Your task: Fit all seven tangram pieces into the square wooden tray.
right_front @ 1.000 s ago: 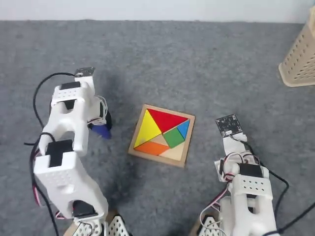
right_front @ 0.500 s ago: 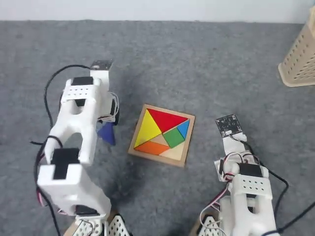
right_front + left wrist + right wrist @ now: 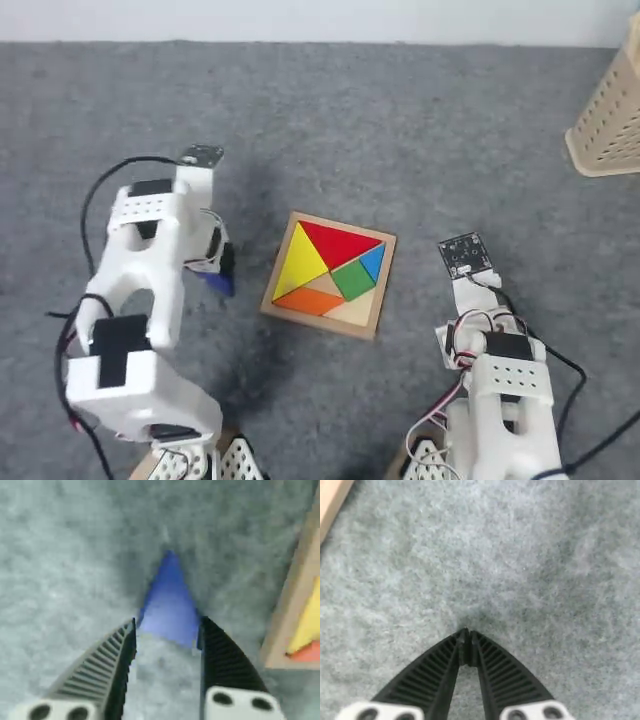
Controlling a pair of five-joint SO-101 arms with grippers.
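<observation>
One blue triangle [image 3: 169,600] — in left claw [image 3: 167,622].

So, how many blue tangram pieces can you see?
2: one small blue triangle in the square wooden tray; one darker blue triangle in the left gripper, beside the tray.

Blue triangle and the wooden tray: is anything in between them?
No, just bare grey carpet. The high view shows that gap between the blue triangle, gripped by the left end effector, and the wooden tray.
</observation>
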